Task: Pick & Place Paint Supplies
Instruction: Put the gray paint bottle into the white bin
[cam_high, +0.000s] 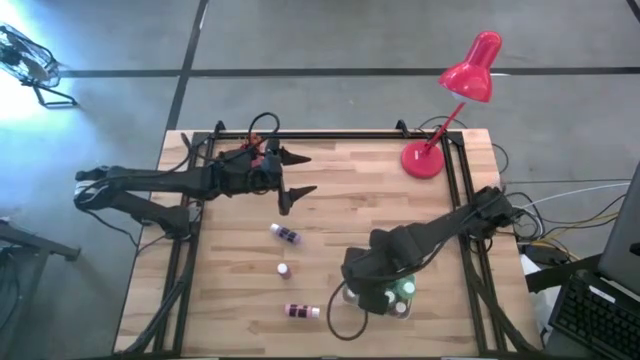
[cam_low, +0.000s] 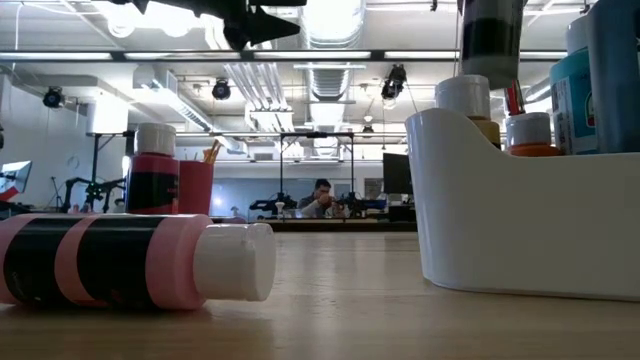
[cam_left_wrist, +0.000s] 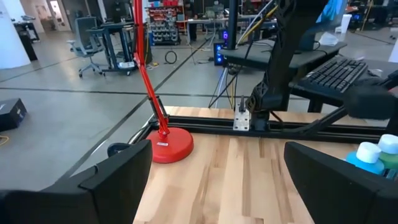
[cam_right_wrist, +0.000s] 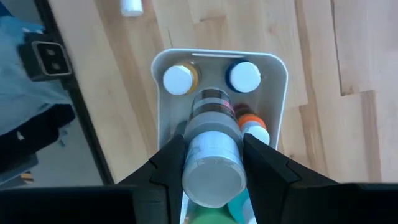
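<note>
Counter (cam_high: 330, 200): pale wood planks, black rail frame.

Red desk lamp (cam_high: 455, 100): standing at the far right corner.

White caddy (cam_right_wrist: 273, 112): near the right front edge, several white-capped paint bottles upright inside.

Left gripper (cam_high: 292, 178): raised over the far left part, jaws wide, nothing between them.

Right gripper (cam_right_wrist: 214, 165): directly above the caddy, jaws clamped on a dark-banded bottle (cam_right_wrist: 214, 134), cap toward the wrist camera.

Loose bottles on the counter's middle, well apart: purple bottle (cam_high: 285, 234) lying; small bottle (cam_high: 284, 270) upright; pink-and-black bottle (cam_high: 301, 311) lying nearest the front edge.
</note>
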